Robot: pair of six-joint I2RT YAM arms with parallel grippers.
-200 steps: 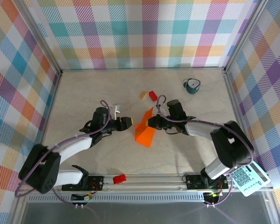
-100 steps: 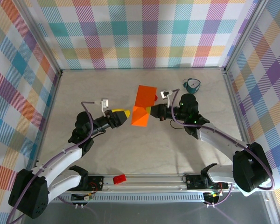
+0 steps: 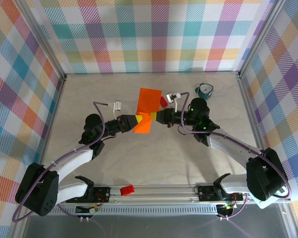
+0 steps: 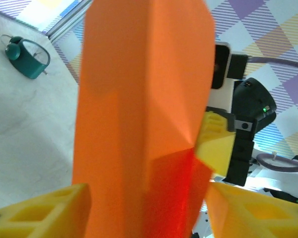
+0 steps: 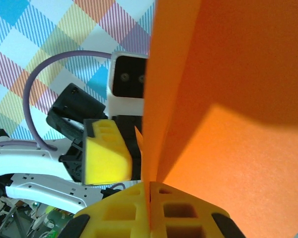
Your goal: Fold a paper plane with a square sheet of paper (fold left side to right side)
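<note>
**A:** Item one, the square sheet of paper [image 3: 148, 101]. Location?

**B:** Mid-scene, lifted off the table [image 3: 154, 163] and hanging between the two grippers. It is part-folded, with creases running across it in the left wrist view. A second ago it sits lower and nearer, held by the right gripper. Now it is up and farther back.

**A:** Item two, right gripper [image 3: 161, 117]. Condition?

**B:** Its jaws are clamped on the sheet's right edge. In its own wrist view the paper runs straight down into the closed yellow fingers [image 5: 179, 210]. This grip carries the sheet through the lift.

**A:** Item three, left gripper [image 3: 135, 119]. Condition?

**B:** Half a second ago it stands off to the left, apart from the paper. Now it is in at the sheet's left edge, with one finger on either side of the paper in its wrist view. I cannot tell whether it is pinching or merely straddling.

**A:** What does that mean for the task?

**B:** In my judgement this is a two-handed hold being set up in the air, ready to pass the sheet from the right gripper to the left. The plane is not yet formed.

**A:** Sundries?

**B:** A teal object [image 3: 204, 90] at far right, and a small red block [image 3: 163, 101] just behind the sheet. Both are well clear of the work.
</note>
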